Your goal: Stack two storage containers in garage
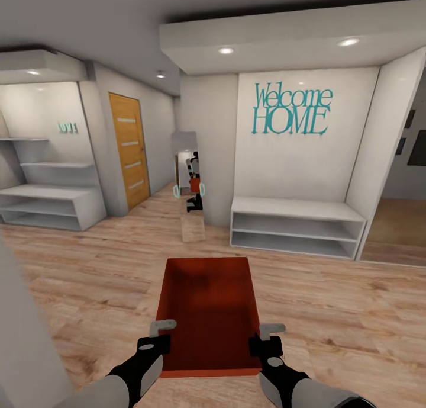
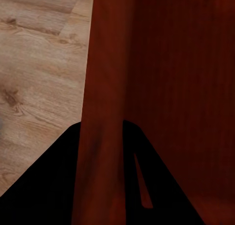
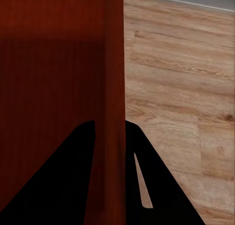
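Lower centre of frame: storage container (image 1: pixel 208 313) carried over wood floor (image 1: pixel 355 313), left tool (image 1: pixel 158 336) and right tool (image 1: pixel 267 337) clamped on side walls. Garage not reached; stacking pending.

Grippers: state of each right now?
Left gripper: shut on the storage container, clamping its left wall.
Right gripper: shut on the same container, clamping its right wall.

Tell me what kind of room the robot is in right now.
Most likely a home entryway or hallway: teal "Welcome HOME" wall lettering above a low white open shelf bench, a light wood plank floor, and an orange wooden door on the left.
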Controlling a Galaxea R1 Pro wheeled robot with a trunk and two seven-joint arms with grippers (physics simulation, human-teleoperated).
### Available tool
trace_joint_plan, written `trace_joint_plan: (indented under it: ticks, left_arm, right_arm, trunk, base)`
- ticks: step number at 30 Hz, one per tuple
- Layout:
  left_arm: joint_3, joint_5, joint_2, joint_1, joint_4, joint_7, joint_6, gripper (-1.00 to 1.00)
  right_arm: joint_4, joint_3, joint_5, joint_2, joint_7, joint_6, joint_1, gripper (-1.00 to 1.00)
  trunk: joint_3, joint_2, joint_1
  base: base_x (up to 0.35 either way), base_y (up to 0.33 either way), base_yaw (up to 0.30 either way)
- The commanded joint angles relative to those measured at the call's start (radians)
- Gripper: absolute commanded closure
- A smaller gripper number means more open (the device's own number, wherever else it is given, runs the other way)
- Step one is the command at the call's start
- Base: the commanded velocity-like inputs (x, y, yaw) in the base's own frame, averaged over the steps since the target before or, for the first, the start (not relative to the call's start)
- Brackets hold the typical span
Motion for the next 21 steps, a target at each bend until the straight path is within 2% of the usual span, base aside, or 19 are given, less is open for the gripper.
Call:
trace_joint_plan:
  ticks: [1,21]
  left_arm:
    - [0.032,0.051,0.038,-0.001,0.0,0.004,0.002,1.0]
    - [0.033,0.052,0.044,-0.001,0.0,0.001,0.003,1.0]
  right_arm:
    - [-0.004,-0.061,0.013,-0.009,0.002,-0.013,-0.001,1.0]
    - [-0.004,-0.061,0.013,-0.009,0.002,-0.014,-0.001,1.0]
  trunk:
    - [-0.001,-0.001,0.001]
    - [-0.001,-0.001,0.001]
  base:
    - [0.322,0.0,0.0]
    - [0.322,0.0,0.0]
